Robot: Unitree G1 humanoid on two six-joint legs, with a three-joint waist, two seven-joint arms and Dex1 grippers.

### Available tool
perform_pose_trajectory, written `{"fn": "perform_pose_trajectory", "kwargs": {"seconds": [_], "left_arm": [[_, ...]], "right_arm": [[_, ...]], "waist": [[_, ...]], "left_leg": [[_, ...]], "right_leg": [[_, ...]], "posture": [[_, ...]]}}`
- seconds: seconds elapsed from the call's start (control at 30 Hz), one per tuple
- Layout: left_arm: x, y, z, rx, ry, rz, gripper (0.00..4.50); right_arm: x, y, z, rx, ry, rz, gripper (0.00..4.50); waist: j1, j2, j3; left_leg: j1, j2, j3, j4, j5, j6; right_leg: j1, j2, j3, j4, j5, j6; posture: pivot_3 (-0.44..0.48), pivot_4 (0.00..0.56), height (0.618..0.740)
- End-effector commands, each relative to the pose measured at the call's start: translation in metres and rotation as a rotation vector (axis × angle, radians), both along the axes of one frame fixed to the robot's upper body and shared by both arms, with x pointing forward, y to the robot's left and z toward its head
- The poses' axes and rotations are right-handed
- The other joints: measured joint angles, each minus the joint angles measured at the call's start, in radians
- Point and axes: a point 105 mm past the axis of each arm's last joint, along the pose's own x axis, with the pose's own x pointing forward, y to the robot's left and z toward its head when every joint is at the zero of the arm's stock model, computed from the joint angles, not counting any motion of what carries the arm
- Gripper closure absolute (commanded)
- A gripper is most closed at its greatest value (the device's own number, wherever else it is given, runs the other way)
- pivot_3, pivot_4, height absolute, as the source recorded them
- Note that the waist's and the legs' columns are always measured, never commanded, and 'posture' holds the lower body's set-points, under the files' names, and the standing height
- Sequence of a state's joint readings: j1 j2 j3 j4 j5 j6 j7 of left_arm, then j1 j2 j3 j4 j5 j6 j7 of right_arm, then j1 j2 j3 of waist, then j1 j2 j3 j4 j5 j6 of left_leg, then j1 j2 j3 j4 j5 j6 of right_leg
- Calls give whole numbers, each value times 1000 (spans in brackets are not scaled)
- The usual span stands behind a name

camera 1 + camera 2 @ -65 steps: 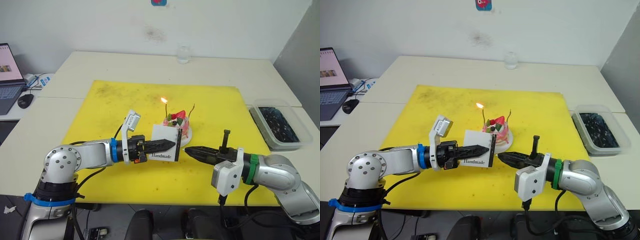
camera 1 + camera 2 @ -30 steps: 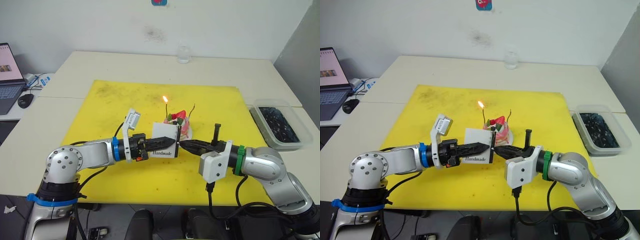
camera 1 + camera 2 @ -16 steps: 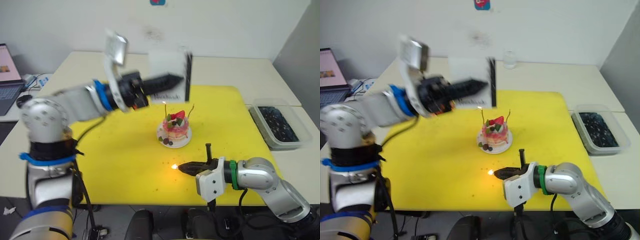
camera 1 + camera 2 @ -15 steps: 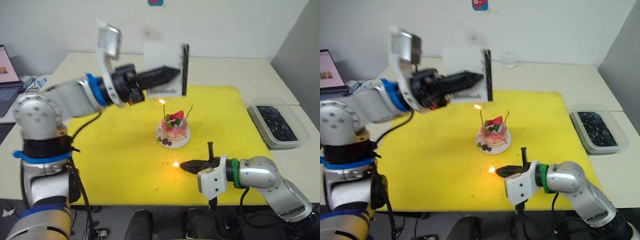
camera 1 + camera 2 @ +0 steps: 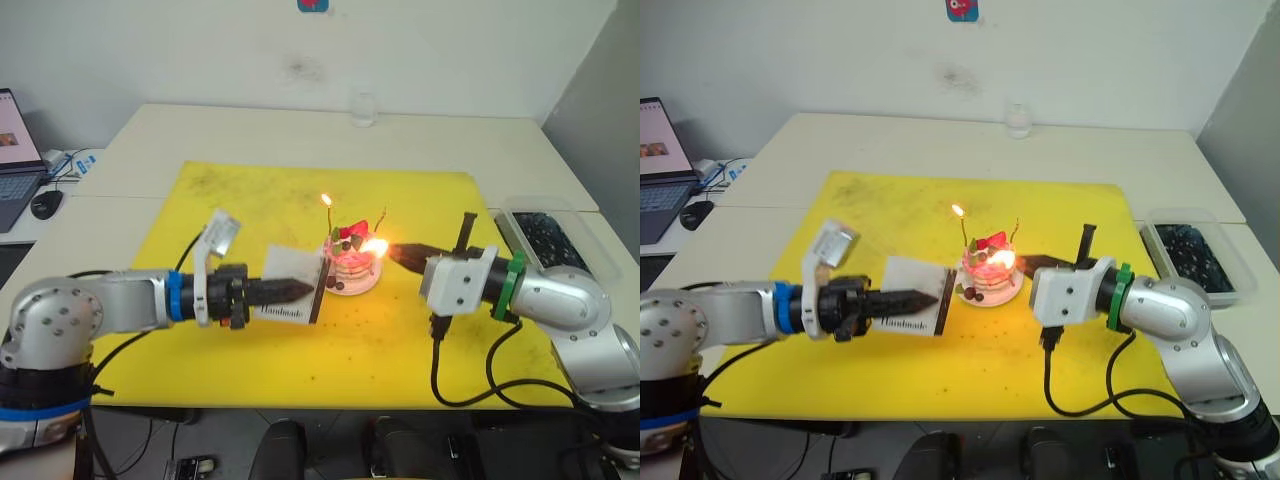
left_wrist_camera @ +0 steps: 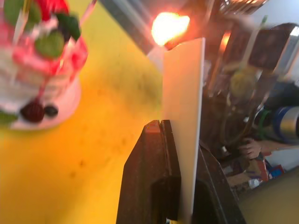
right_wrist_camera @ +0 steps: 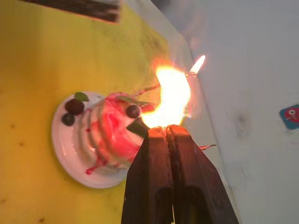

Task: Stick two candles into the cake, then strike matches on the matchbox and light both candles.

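A small pink cake (image 5: 352, 262) sits on a white plate (image 5: 351, 285) in the middle of a yellow mat (image 5: 260, 210). Two thin candles stick up out of the cake. The candle (image 5: 330, 222) on the cake's left side has a little flame on top. The other candle (image 5: 382, 222) on the right side has a bright flame just beside it. That flame is at the tip of the right gripper (image 5: 400, 252), whose black fingers are pressed together. To the left of the cake, the left gripper (image 5: 302, 289) pinches a white matchbox (image 5: 292, 298) that it holds up above the mat, close to the plate.
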State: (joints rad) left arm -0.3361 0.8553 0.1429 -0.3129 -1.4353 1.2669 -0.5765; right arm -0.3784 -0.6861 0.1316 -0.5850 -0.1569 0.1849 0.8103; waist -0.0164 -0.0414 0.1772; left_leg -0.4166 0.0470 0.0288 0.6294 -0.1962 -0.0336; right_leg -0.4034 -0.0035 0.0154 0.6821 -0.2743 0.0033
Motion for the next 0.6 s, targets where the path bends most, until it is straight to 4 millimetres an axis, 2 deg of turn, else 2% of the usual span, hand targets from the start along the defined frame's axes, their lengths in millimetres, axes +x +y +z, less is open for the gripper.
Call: {"fn": "perform_pose_trajectory", "kwargs": {"seconds": [0.03, 0.27, 0.6], "left_arm": [[-7, -7, 1, -5, -53, -48, 4500], [-11, -11, -1, -18, -56, -73, 4500], [-9, -15, 0, -32, -68, -83, 4500]], "right_arm": [[9, -3, 12, 10, -66, -46, 4490], [19, -3, 19, 19, -103, -84, 4490], [28, -3, 15, 1, -100, -104, 4490]], "waist": [[4, 0, 0], [11, 0, 0], [10, 0, 0]], "left_leg": [[0, 0, 0, 0, 0, 0], [-1, 0, 1, -1, 0, 0], [-1, 0, 1, -1, 0, 0]], "right_leg": [[0, 0, 0, 0, 0, 0], [-1, 1, 0, 0, -1, -1], [-1, 1, 0, 0, -1, -1]], "posture": [[0, 150, 740], [0, 150, 740], [0, 150, 740]]}}
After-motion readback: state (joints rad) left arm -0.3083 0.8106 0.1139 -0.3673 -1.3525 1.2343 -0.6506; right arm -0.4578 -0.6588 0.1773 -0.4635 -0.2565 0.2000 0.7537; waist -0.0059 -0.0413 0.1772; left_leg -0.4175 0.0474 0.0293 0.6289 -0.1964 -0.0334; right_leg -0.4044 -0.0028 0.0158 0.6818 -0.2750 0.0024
